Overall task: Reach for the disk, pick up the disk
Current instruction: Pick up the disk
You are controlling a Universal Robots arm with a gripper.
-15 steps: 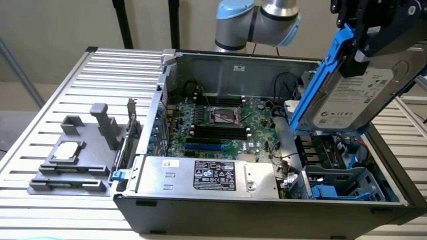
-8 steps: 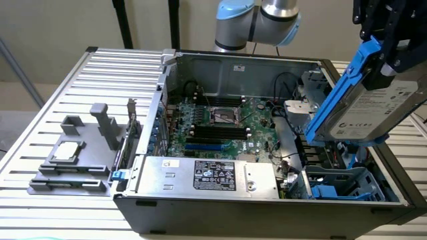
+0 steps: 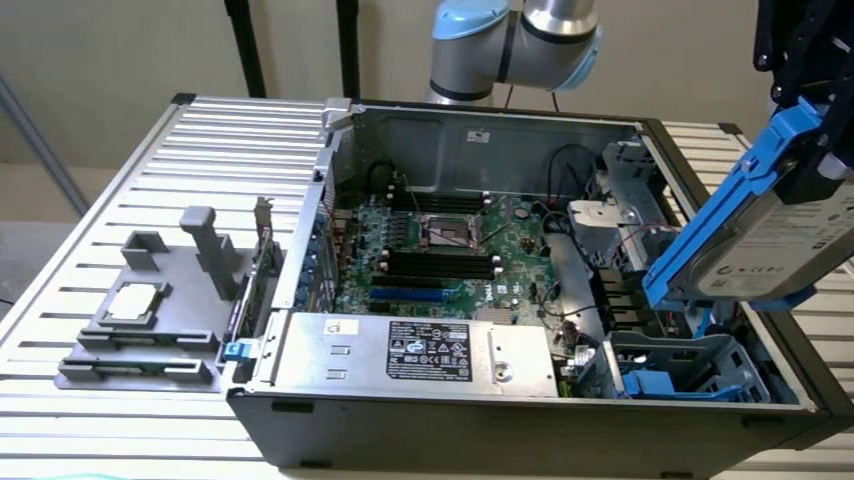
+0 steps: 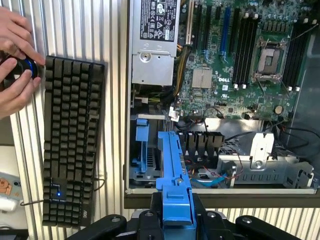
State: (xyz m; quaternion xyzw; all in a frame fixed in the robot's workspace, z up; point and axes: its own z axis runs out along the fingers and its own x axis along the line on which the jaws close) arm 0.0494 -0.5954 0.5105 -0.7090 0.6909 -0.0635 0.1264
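Observation:
The disk (image 3: 790, 232) is a silver-grey drive with a white label and blue rails along its long sides. It hangs tilted in the air over the open case's side at the exterior view's right, clear of the bay. My gripper (image 3: 810, 110) is shut on its upper end, with the black fingers (image 3: 787, 60) reaching in from above. In the wrist view one blue rail of the disk (image 4: 174, 170) runs out from between the black gripper (image 4: 175, 220) over the drive bay.
The open computer case (image 3: 534, 420) holds a motherboard (image 3: 447, 255), a grey power supply box (image 3: 414, 352) and a blue-trimmed drive bay (image 3: 687, 368). A grey fixture with a small square chip (image 3: 135, 300) sits on the slatted table. A person's hands (image 4: 14, 60) rest beside a black keyboard (image 4: 70, 140).

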